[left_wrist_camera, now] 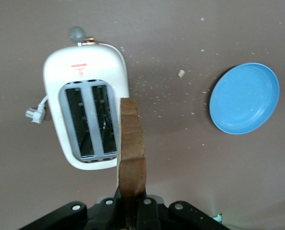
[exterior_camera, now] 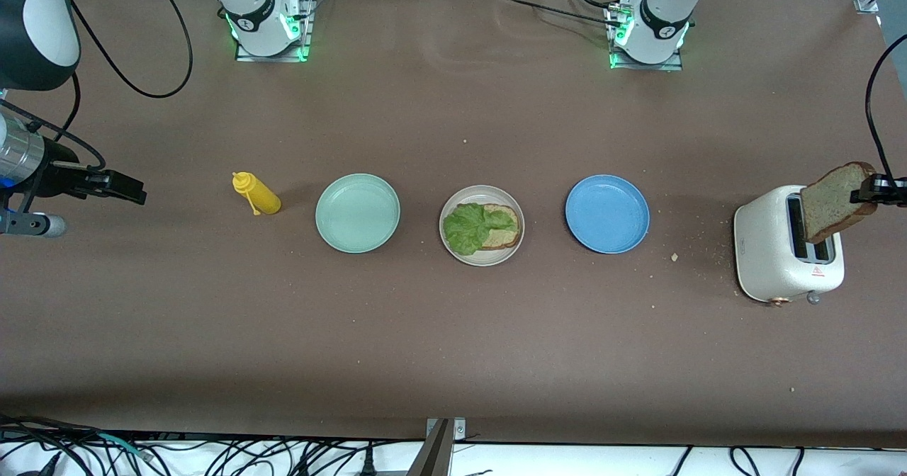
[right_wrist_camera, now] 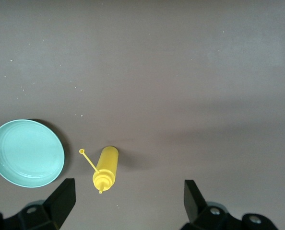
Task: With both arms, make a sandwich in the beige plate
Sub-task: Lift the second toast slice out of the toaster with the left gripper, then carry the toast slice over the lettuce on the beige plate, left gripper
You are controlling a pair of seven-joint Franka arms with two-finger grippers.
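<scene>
The beige plate (exterior_camera: 482, 260) lies in the middle of the table. On it rests a brown toast slice (exterior_camera: 506, 228), partly covered by a green lettuce leaf (exterior_camera: 467, 228). My left gripper (exterior_camera: 864, 191) (left_wrist_camera: 131, 211) is shut on the edge of a second toast slice (exterior_camera: 836, 200) (left_wrist_camera: 131, 151), which hangs upright in the air over the white toaster (exterior_camera: 774, 256) (left_wrist_camera: 85, 72). The toaster's two slots look empty. My right gripper (exterior_camera: 133, 193) (right_wrist_camera: 128, 197) waits open in the air at the right arm's end of the table, over bare table next to a yellow bottle (right_wrist_camera: 106, 167), with nothing between its fingers.
A mint green plate (exterior_camera: 357, 213) (right_wrist_camera: 26, 152) and a blue plate (exterior_camera: 607, 213) (left_wrist_camera: 244, 98) flank the beige plate. The yellow squeeze bottle (exterior_camera: 257, 194) stands upright beside the mint plate. Crumbs dot the table near the toaster.
</scene>
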